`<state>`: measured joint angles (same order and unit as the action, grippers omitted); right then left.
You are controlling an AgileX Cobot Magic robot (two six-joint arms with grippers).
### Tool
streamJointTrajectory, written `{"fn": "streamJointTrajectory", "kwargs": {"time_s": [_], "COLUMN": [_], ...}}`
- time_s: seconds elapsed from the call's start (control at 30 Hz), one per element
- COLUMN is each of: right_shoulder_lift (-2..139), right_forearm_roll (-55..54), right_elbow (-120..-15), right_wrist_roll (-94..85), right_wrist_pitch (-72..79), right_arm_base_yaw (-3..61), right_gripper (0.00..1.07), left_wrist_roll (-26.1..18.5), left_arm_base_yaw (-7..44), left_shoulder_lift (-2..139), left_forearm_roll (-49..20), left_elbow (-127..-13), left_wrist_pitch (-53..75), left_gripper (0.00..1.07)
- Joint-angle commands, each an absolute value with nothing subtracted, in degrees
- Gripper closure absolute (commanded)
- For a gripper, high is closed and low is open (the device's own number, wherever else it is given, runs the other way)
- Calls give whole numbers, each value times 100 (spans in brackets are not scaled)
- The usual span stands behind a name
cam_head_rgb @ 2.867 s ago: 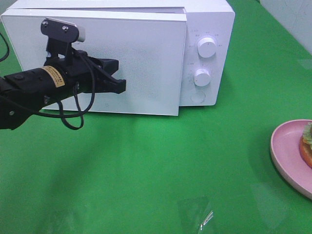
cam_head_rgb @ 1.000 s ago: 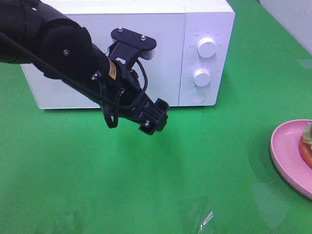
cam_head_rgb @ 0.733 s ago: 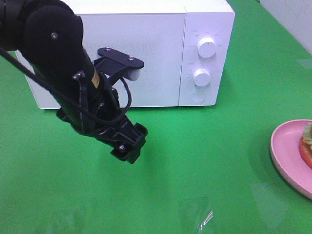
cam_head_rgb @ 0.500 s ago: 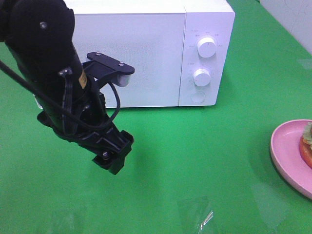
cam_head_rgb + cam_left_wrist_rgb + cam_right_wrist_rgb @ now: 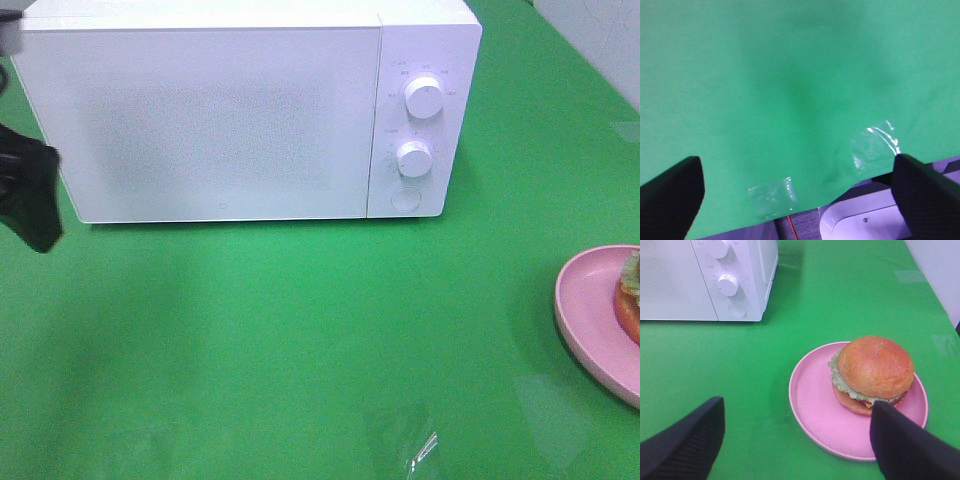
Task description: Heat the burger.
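At the far left edge of the high view, a black part of the left arm (image 5: 28, 198) shows in front of the microwave's lower left corner. In its wrist view the left tool (image 5: 800, 192) has its two dark fingers (image 5: 671, 192) spread wide apart, with nothing between them; they hang above the bare green table (image 5: 300, 340), near its edge where patches of clear tape (image 5: 771, 196) shine.

The white microwave (image 5: 240, 110) stands at the back of the table with its door (image 5: 205, 125) shut flush. Its control panel carries an upper knob (image 5: 425, 97), a lower knob (image 5: 414, 158) and a round button (image 5: 404, 198) under them.

At the far right edge of the high view lies the pink plate (image 5: 585, 320), cut off by the frame, with only a sliver of the burger (image 5: 631, 300) showing. The right wrist view shows it whole: the burger (image 5: 872, 374) sits upright on the plate (image 5: 815, 410), bun top up and its stack of layers running straight up from the plate, lettuce frill and cheese peeking out around the side. It rests on the half of the plate nearer the microwave. Being round, it points no particular way sideways.

The right tool (image 5: 797, 440) hovers above the near side of the plate with its fingers (image 5: 905, 445) held wide, gripping nothing and touching neither plate nor burger, as far as can be told.
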<state>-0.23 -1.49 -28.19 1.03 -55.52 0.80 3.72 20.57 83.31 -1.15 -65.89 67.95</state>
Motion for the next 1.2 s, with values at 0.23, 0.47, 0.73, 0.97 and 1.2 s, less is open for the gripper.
{"fn": "streamJointTrajectory", "kwargs": {"time_s": [0.23, 0.47, 0.73, 0.97, 1.2], "right_shoulder_lift": [-178, -178, -178, -178, -178], "right_forearm_roll": [-178, -178, -178, -178, -178], "right_elbow": [-2807, -2807, -2807, -2807, -2807], "right_wrist_roll": [97, 97, 97, 97, 103], "right_wrist_pitch": [-5495, -5495, -5495, -5495, -5495], "right_arm_base_yaw": [63, 63, 63, 63, 63], "right_gripper": [32, 32, 32, 32, 32], "left_wrist_roll": [29, -92, -92, -115, -86], "left_arm_base_yaw": [733, 561, 561, 561, 561], "left_shoulder_lift": [7340, 6159, 4234, 3140, 1581], "left_forearm_roll": [-160, 0, 80, 149, 0], "left_elbow": [-6085, -4945, -3329, -2974, -2974], "left_wrist_pitch": [7059, 6635, 6314, 6142, 6131], "left_gripper": [13, 13, 13, 13, 13]}}
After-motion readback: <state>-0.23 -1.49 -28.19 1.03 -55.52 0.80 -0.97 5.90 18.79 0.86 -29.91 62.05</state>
